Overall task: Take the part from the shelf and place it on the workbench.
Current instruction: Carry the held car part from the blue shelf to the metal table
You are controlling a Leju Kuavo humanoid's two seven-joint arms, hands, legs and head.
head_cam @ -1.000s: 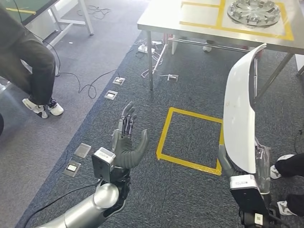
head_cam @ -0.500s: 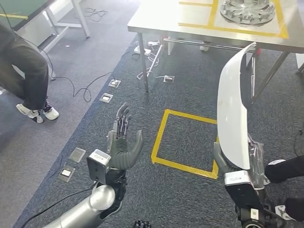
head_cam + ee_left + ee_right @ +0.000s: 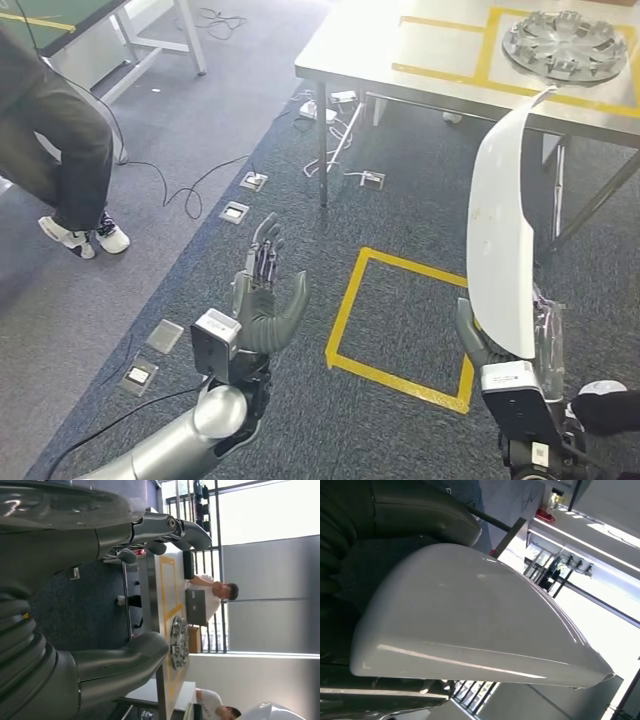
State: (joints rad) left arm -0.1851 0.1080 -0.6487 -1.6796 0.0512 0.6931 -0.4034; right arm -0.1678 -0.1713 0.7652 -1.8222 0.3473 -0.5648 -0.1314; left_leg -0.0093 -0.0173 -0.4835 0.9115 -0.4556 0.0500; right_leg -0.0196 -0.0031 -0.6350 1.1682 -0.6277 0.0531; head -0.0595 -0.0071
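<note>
Both hands differ: right hand (image 3: 483,345) grips the upright white part (image 3: 500,230) (workbench (image 3: 362,45) ahead); left hand (image 3: 264,300) spread, holding nothing.

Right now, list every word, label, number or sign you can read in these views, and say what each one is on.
No text can be read.
Left wrist camera housing: a small label, too blurred to read.
Right wrist camera housing: a small mark and a square code-like sticker, too small to read.
White part in the right hand: no lettering, only small specks.
Workbench: yellow tape outlines, no words.
</note>
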